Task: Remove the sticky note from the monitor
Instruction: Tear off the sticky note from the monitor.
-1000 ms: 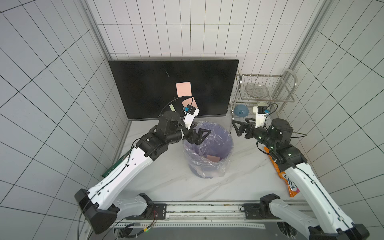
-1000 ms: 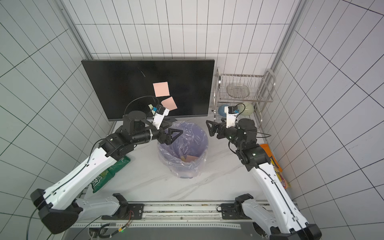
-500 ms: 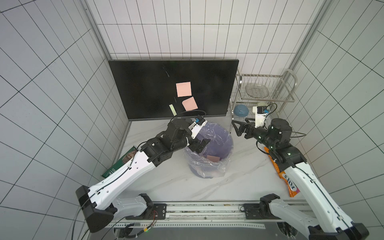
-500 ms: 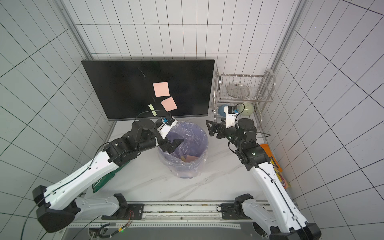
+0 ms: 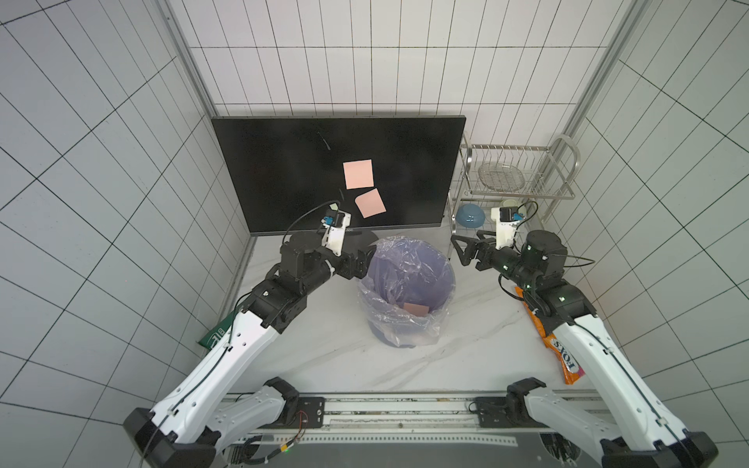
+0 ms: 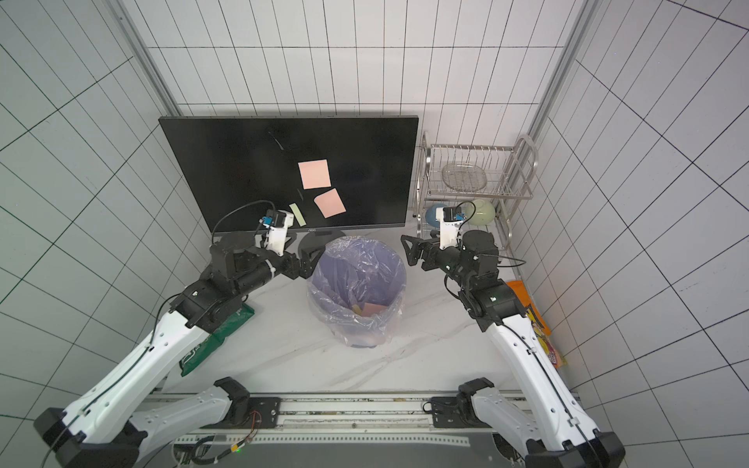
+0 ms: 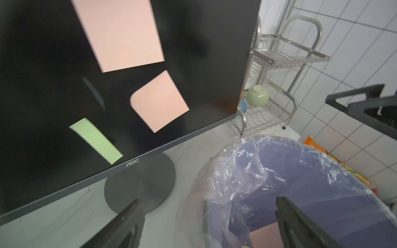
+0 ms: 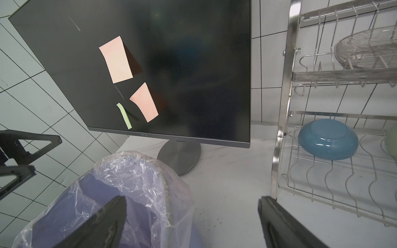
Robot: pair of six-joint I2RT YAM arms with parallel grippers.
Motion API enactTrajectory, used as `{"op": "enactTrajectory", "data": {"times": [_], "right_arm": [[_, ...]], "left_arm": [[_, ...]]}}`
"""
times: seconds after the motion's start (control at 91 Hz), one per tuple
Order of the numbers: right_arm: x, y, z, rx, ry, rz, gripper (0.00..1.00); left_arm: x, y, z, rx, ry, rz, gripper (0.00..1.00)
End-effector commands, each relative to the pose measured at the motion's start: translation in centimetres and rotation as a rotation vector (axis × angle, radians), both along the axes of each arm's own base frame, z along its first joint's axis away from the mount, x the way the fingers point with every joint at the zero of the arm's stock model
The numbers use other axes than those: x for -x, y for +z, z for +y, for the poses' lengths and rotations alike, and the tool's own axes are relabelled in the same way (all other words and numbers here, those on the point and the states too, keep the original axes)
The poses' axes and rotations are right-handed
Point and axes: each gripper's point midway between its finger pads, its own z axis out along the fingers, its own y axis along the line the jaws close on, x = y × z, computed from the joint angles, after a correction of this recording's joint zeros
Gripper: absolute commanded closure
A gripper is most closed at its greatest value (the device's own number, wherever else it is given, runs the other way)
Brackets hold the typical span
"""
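The monitor (image 5: 292, 178) stands at the back with two pink sticky notes, an upper one (image 5: 358, 173) and a lower one (image 5: 370, 202), stuck on its black screen. A narrow green sticky note (image 6: 298, 214) sits low on the screen beside them. My left gripper (image 5: 366, 259) hangs open and empty at the left rim of the purple bin (image 5: 409, 279), below the notes. In the left wrist view this gripper (image 7: 208, 200) straddles the bin's rim. My right gripper (image 5: 462, 251) is open and empty at the bin's right side. Another pink note (image 5: 416, 309) lies inside the bin.
A steel dish rack (image 5: 514, 174) with a blue bowl (image 5: 470, 214) and a green bowl (image 6: 480, 212) stands right of the monitor. An orange snack packet (image 5: 563, 356) lies under the right arm, a green packet (image 6: 210, 336) under the left. The monitor's round base (image 8: 179, 154) is behind the bin.
The left gripper dipped toward the bin, then drew back left to the bin's rim, still open. The right arm has not moved.
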Motion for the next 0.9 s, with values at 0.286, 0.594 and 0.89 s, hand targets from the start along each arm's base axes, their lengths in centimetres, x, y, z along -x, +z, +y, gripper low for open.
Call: {"op": "enactTrajectory", "data": {"times": [0.286, 0.594, 0.89], "right_arm": [[0.4, 0.2, 0.1, -0.028, 0.016, -0.014, 0.01], [0.3, 0.0, -0.1, -0.022, 0.007, -0.016, 0.01], [0.3, -0.2, -0.7, -0.016, -0.005, -0.012, 0.01]], "left_arm": [[-4.1, -0.3, 3.8, 0.614, 0.028, 0.211, 0.05], [-8.0, -3.2, 3.0, 0.739, -0.016, 0.253, 0.12], [-11.0, -4.9, 2.8, 0.806, -0.020, 0.223, 0.19]]}}
